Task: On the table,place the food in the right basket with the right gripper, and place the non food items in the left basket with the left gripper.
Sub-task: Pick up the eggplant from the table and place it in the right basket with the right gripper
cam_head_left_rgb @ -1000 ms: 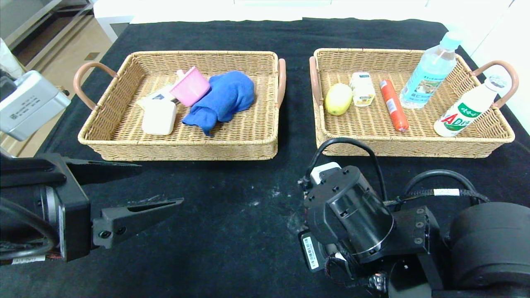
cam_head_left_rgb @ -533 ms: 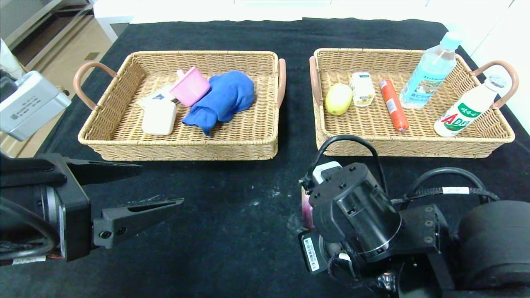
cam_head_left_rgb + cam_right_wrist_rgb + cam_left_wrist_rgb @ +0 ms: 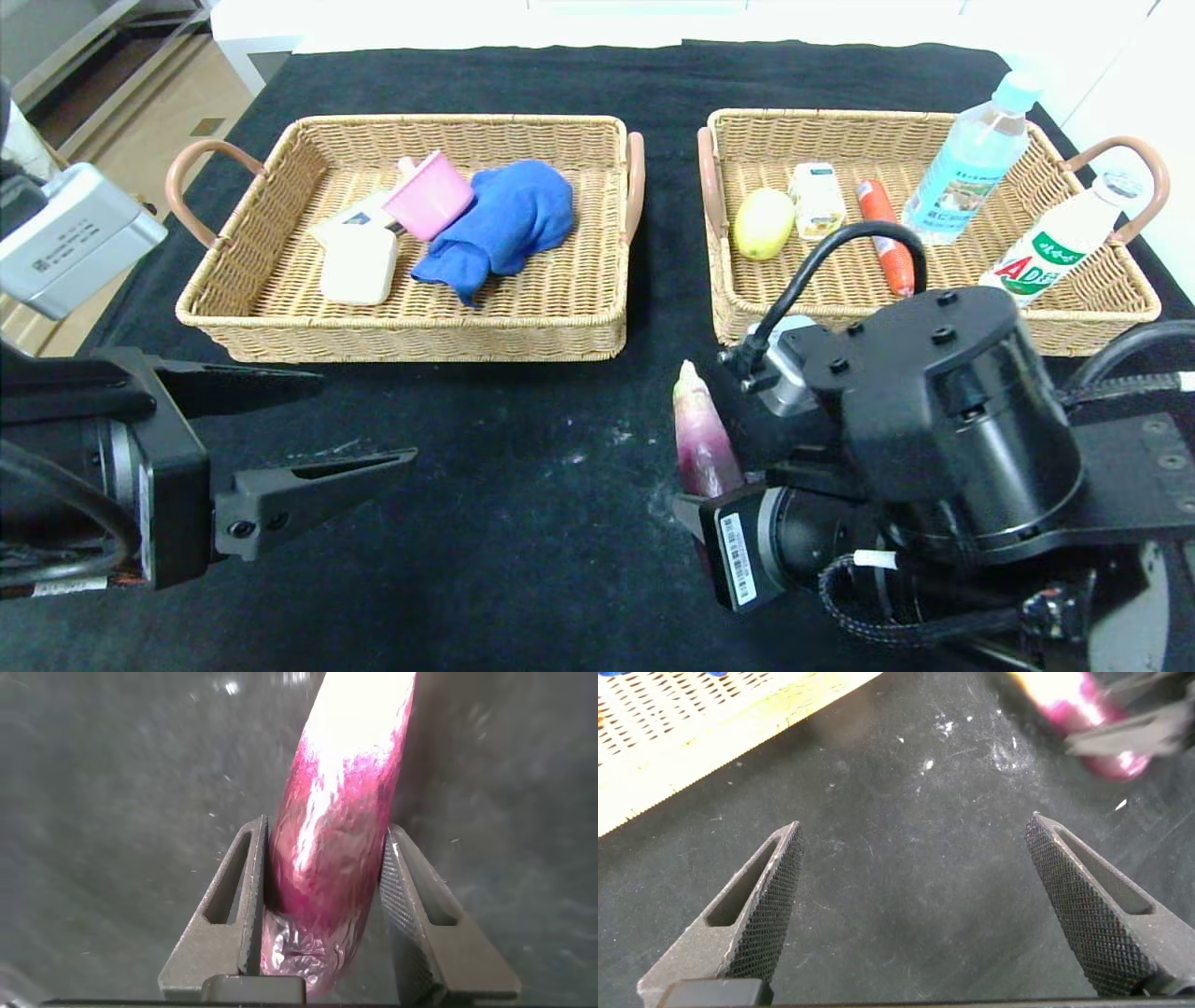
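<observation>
Right gripper point(image 3: 322, 905) pinches a purple aubergine point(image 3: 702, 441) just before the right basket point(image 3: 934, 329); left gripper point(image 3: 915, 910) spread wide.

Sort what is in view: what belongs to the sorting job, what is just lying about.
Job: aubergine held by right gripper; yellow fruit, carton, sausage, drink bottle, water bottle in right basket; white bar, blue cloth, pink cup in left basket.
Lying about: nothing.
</observation>
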Robot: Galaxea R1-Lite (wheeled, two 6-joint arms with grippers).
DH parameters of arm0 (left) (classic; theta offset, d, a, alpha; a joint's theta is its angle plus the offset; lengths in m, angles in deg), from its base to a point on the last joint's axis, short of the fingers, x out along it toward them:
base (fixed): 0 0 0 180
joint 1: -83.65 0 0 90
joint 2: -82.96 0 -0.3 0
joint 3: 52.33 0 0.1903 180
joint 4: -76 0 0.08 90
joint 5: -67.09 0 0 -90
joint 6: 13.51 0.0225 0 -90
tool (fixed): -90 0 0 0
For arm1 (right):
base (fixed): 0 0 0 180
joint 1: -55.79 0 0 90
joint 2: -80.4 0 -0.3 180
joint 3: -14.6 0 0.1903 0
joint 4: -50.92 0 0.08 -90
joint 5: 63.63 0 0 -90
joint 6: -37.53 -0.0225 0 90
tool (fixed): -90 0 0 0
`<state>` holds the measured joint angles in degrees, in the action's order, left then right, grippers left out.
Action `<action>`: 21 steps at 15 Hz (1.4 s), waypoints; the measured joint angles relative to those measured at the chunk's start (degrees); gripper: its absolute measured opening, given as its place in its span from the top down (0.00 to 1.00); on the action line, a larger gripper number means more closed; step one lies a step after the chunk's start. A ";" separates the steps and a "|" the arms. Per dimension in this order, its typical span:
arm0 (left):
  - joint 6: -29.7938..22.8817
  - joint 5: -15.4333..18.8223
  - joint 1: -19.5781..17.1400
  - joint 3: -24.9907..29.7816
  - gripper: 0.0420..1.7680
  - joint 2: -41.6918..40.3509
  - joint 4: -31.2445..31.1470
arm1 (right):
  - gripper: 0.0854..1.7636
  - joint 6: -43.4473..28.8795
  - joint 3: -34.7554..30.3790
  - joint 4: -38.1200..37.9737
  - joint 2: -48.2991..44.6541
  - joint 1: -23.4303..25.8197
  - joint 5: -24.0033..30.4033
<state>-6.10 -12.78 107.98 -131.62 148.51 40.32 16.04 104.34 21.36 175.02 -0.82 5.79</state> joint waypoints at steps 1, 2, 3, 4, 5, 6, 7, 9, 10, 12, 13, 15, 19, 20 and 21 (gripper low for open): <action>0.02 0.00 0.00 0.02 0.03 0.00 -0.02 | 0.57 0.63 0.20 0.07 -0.99 0.02 0.02; 0.02 0.01 0.02 0.02 0.03 0.00 -0.04 | 0.57 1.29 0.44 0.22 -2.04 0.13 0.05; 0.02 0.01 0.02 0.02 0.03 0.00 -0.04 | 0.57 2.06 0.74 0.46 -2.95 0.30 0.02; 0.00 0.01 0.02 0.02 0.03 0.00 -0.06 | 0.57 2.84 1.18 0.90 -3.75 0.44 0.02; 0.00 0.00 0.02 0.02 0.03 0.00 -0.09 | 0.57 3.80 1.72 0.96 -4.52 0.59 0.05; 0.00 0.01 0.02 0.02 0.03 0.00 -0.09 | 0.57 4.74 2.32 0.99 -5.13 0.89 0.02; 0.00 0.01 0.02 0.02 0.03 0.00 -0.09 | 0.57 5.81 3.04 0.96 -5.66 1.52 0.05; 0.00 0.01 0.02 0.02 0.03 0.00 -0.09 | 0.57 8.85 4.55 0.96 -6.45 3.41 0.11; 0.00 0.01 0.02 0.02 0.03 0.00 -0.06 | 0.57 10.58 5.38 0.96 -6.64 4.52 0.11; 0.00 0.01 0.02 0.02 0.03 0.00 -0.06 | 0.57 13.56 7.14 0.93 -6.89 7.06 0.16; 0.00 0.01 0.02 0.02 0.03 0.00 -0.09 | 0.57 14.80 8.22 0.94 -6.91 8.41 0.18; 0.00 0.10 0.02 0.02 0.03 0.00 -0.09 | 0.57 17.51 10.64 0.96 -6.91 11.61 1.54; -0.02 0.20 0.02 0.02 0.03 -0.09 -0.09 | 0.57 20.50 15.30 0.94 -6.10 18.82 5.67; -0.04 0.17 0.02 0.02 0.03 -0.09 -0.04 | 0.57 21.36 16.48 0.93 -5.49 20.65 6.41; -0.06 0.17 0.02 0.02 0.03 -0.09 -0.02 | 0.57 22.13 17.48 0.94 -4.77 22.31 7.16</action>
<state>-6.16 -12.61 108.00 -131.59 148.42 40.29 38.17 121.82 22.30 170.25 21.49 12.94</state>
